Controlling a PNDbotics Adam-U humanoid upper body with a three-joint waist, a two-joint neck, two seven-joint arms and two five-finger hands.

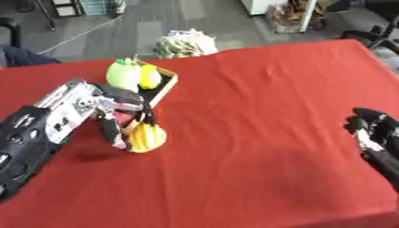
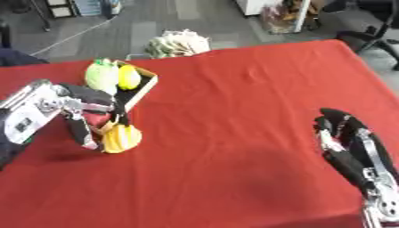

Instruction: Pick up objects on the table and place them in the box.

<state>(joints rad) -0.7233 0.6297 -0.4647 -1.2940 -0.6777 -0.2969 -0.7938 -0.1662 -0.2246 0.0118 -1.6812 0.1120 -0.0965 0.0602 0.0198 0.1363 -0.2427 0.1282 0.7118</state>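
Observation:
My left hand [image 1: 117,109] is curled round a yellow-orange ribbed fruit [image 1: 146,137], holding it on the red table beside the box's near end. The box [image 1: 165,89] is a shallow dark tray with a pale rim at the table's back left. In it stand a pale green fruit [image 1: 123,75] and a yellow one [image 1: 149,76]; something red [image 2: 95,118] shows behind my fingers. My right hand [image 2: 347,138] hovers at the right edge, fingers relaxed and holding nothing.
The red tablecloth [image 1: 257,116] spreads wide between the two hands. Beyond the far edge, on the floor, lies a whitish bundled bag [image 1: 185,43]. Chair legs and furniture stand at the back right.

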